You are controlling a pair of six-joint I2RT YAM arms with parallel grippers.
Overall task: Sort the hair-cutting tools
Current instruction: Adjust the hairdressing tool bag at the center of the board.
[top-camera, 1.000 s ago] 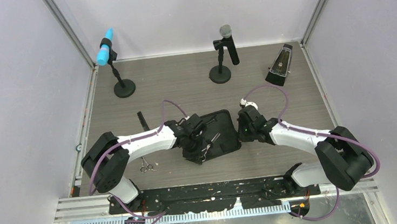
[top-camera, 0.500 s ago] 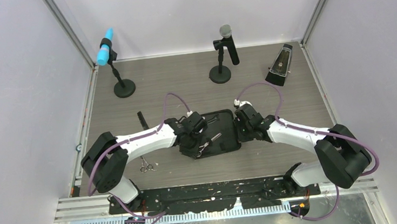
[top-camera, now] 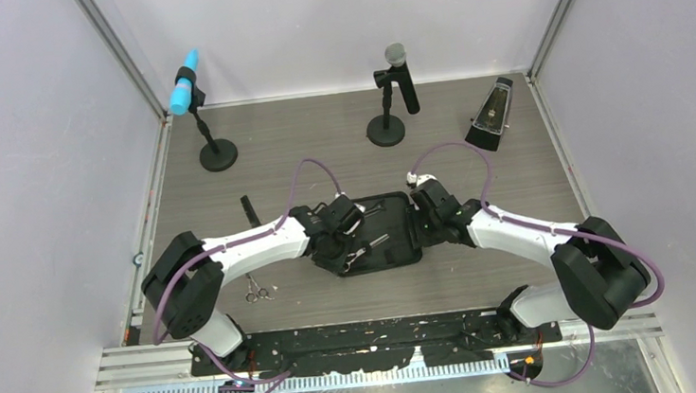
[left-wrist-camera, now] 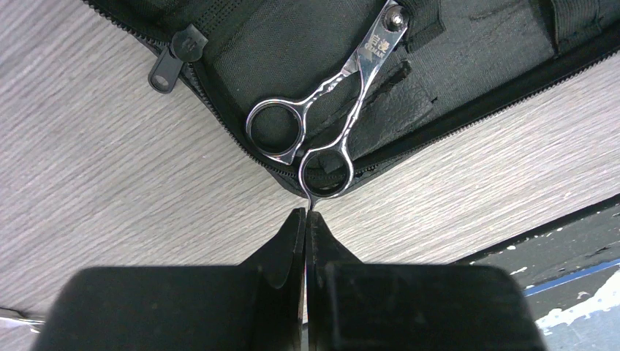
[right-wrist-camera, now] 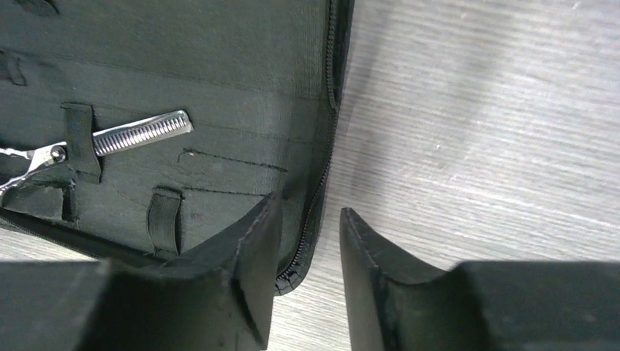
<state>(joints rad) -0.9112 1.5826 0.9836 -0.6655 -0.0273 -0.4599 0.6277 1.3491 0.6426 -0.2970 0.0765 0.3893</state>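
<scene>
Silver steel scissors are lying in the open black fabric zip case, rings toward its seven o'clock corner. The left gripper, jaws pressed together, is touching their tang. The right gripper, partly open and still opening, is straddling the case's three o'clock edge.

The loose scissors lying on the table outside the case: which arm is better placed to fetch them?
Probably the left. The loose scissors lie near its forearm, on its side of the case; the right gripper is across the case.
</scene>
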